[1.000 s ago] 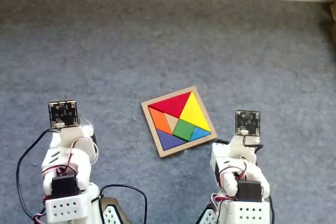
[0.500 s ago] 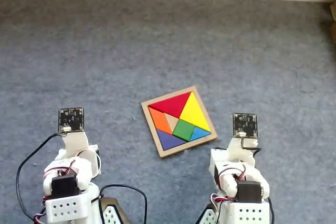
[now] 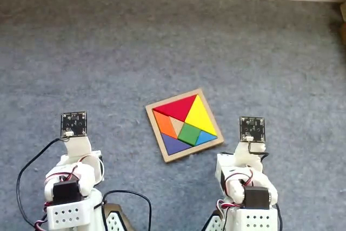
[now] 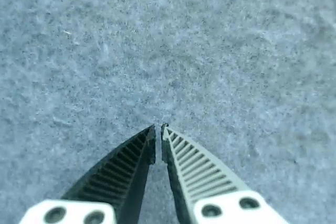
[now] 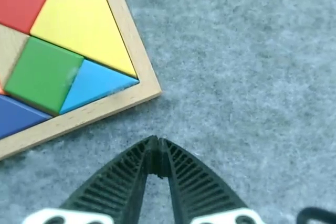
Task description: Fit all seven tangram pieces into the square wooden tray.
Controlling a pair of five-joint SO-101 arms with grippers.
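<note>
On the grey carpeted tabletop (image 3: 162, 41), the square wooden tray (image 3: 194, 151) holds its coloured tangram pieces (image 3: 199, 116). Our right claw (image 5: 156, 145), just beside its corner, and left claw (image 4: 158, 129), well apart, sit pinched closed, empty. We judge fitting finished; only the tan triangle (image 3: 176, 126) wants checking.

I saw bare grey carpet (image 3: 162, 41) on every side of the square wooden tray (image 3: 194, 152), so there was room to pass all around it. The tray lay between the left arm (image 3: 73, 158) and the right arm (image 3: 251, 160), nearer the right one, and was the single low obstacle out there. My right gripper (image 5: 156, 145), tips pressed together, sat just off the tray's corner (image 5: 135, 51), with a strip of carpet between. My left gripper (image 4: 158, 129), likewise closed up, faced open carpet, well apart from the tray.
</note>
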